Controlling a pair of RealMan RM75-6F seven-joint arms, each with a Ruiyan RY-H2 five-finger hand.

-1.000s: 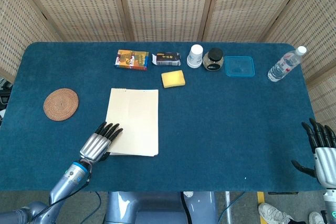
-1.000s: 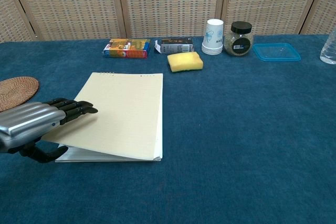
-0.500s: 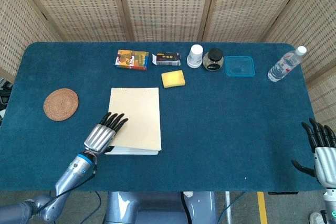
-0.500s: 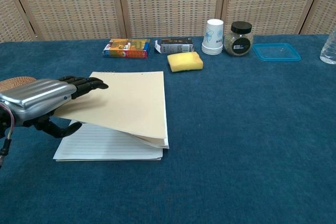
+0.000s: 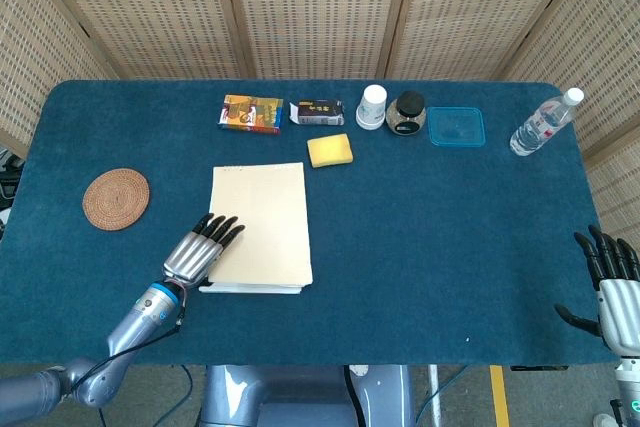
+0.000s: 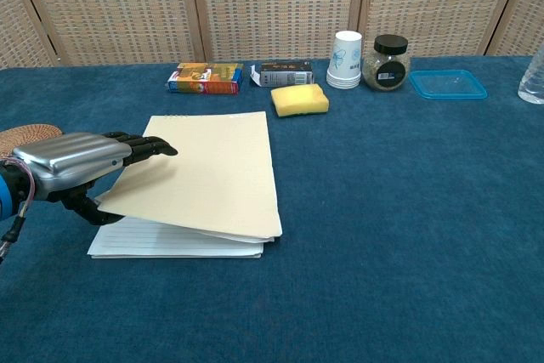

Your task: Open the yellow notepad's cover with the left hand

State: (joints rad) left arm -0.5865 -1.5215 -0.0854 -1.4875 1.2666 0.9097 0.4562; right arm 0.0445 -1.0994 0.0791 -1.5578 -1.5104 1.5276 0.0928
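Observation:
The yellow notepad (image 5: 262, 212) lies left of the table's middle, its bound edge at the far side. My left hand (image 5: 202, 250) holds the cover's near left corner, fingers on top and thumb beneath. In the chest view the left hand (image 6: 75, 167) has the cover (image 6: 208, 176) raised at a slant, and white lined pages (image 6: 161, 241) show beneath its near edge. My right hand (image 5: 615, 285) hangs at the table's near right edge, fingers apart, holding nothing.
A round woven coaster (image 5: 116, 199) lies left of the notepad. Along the far side stand a colourful box (image 5: 252, 113), a dark box (image 5: 317, 112), a yellow sponge (image 5: 329, 150), a white cup (image 5: 372, 106), a jar (image 5: 406, 113), a blue lid (image 5: 457, 127) and a water bottle (image 5: 543, 123).
My left hand has lifted the cover's near left corner off the pages, uncovering the lined sheet. The cover has swung up and slightly rightward. The right hand stayed still.

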